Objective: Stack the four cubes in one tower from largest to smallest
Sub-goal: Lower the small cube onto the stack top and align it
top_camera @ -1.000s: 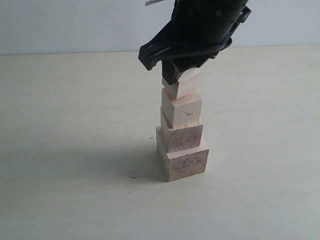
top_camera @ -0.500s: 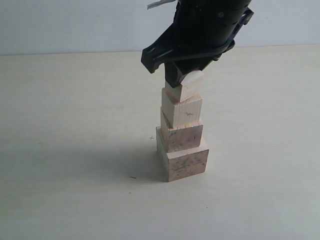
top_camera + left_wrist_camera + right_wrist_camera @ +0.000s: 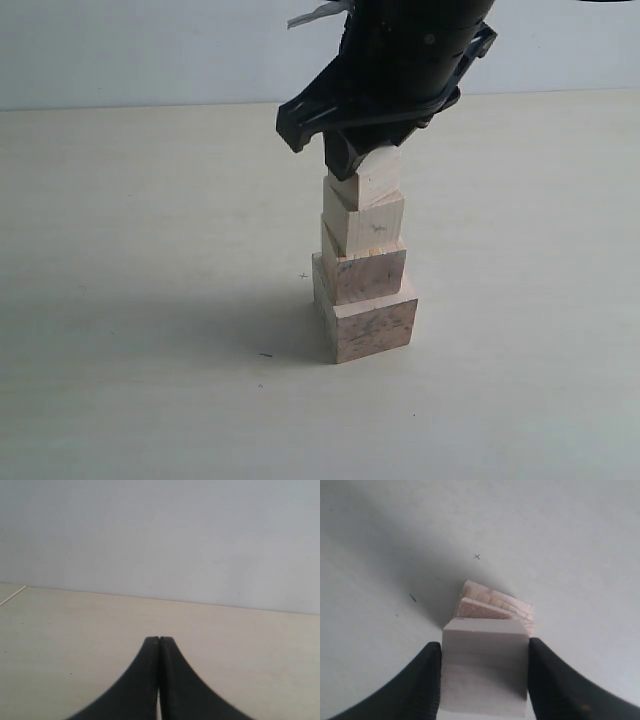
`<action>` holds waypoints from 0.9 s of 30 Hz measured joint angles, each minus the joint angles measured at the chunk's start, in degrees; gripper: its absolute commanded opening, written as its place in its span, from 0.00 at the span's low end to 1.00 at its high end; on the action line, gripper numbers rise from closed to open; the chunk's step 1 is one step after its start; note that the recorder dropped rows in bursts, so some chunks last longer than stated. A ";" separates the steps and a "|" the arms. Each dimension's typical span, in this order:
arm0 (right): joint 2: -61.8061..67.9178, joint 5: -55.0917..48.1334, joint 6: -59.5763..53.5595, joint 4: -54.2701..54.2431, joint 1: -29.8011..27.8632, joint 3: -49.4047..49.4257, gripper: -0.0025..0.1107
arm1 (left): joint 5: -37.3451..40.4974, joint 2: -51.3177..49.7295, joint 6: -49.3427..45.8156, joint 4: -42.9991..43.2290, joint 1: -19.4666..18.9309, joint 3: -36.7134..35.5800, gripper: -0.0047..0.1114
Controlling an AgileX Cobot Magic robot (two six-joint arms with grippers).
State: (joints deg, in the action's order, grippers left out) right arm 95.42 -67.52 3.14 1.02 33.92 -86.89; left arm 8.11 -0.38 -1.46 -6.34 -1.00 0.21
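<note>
The tower (image 3: 365, 270) stands near the middle of the pale table (image 3: 130, 250): a speckled base cube (image 3: 372, 325), a smaller speckled cube (image 3: 370, 275) on it, then a pale cube (image 3: 368, 225). The smallest cube (image 3: 377, 178) sits on top, tilted, gripped between the black fingers of the right gripper (image 3: 360, 162), which reaches down from one o'clock. Whether it rests fully on the cube below cannot be told. A small cross mark (image 3: 304, 276) lies at nine o'clock of the base, a dark dash (image 3: 264, 354) at eight o'clock.

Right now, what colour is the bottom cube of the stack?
Pinkish-tan wood with dark specks; the bottom cube shows best in the exterior view.
</note>
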 measured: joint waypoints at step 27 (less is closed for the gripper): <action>-3.02 -0.41 11.95 -0.41 0.00 0.00 0.02 | 0.00 0.00 0.00 0.00 0.00 0.00 0.04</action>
State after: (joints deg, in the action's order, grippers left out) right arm 92.40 -67.94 15.09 0.61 33.92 -86.89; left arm 8.11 -0.38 -1.46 -6.34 -1.00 0.21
